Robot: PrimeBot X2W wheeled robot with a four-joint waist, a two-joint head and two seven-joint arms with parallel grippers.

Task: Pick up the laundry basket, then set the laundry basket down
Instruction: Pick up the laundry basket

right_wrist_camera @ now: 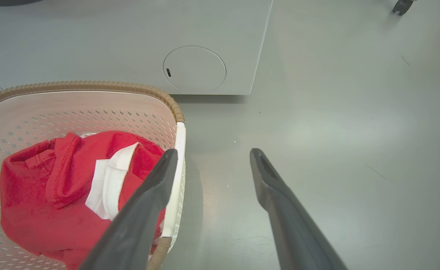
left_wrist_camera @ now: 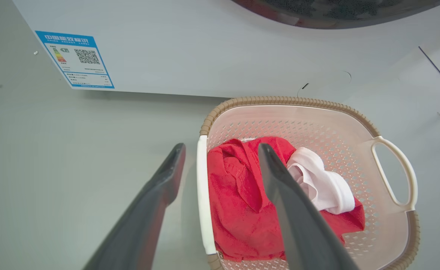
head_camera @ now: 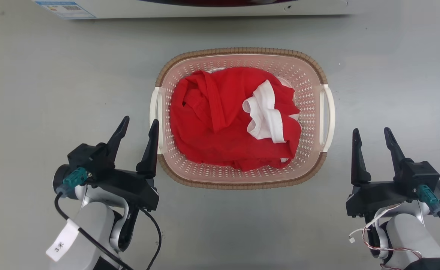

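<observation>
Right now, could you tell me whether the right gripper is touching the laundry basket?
Apart: the head view shows bare floor between the right gripper and the laundry basket.

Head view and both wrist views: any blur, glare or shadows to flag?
Head view: sharp, evenly lit, faint sheen on the floor. Left wrist view: near fingers soft-edged, the rest crisp. Right wrist view: soft shadow on the floor beside the laundry basket.
</observation>
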